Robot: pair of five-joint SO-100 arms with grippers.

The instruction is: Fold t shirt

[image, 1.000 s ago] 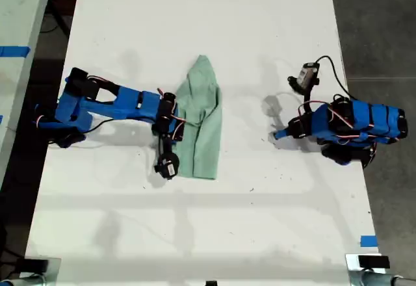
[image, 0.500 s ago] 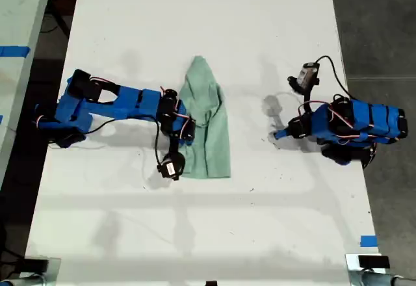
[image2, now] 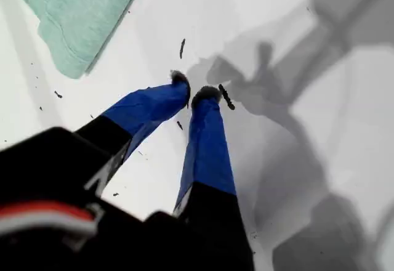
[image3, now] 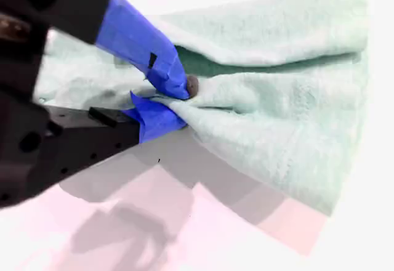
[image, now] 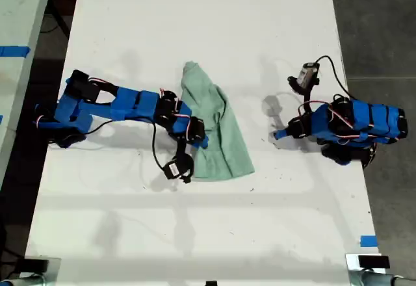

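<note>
The table (image: 195, 13), white and scuffed with small dark specks, is filling most of the exterior view, with dark floor running down both its sides and blue tape (image: 368, 241) sitting near its lower right corner. The shirt (image: 218, 136) is lying near the table's middle; since a second ago its lower end has been swinging toward the exterior view's right and spreading wider, while its top has been shifting slightly to that view's left. My second gripper (image3: 175, 101) is pinching a fold of the shirt (image3: 289, 123), and its arm has been reaching farther toward the exterior view's right. My first gripper (image2: 189, 92), fingertips nearly together on nothing, is hovering over bare table, unmoved, apart from the shirt.
</note>
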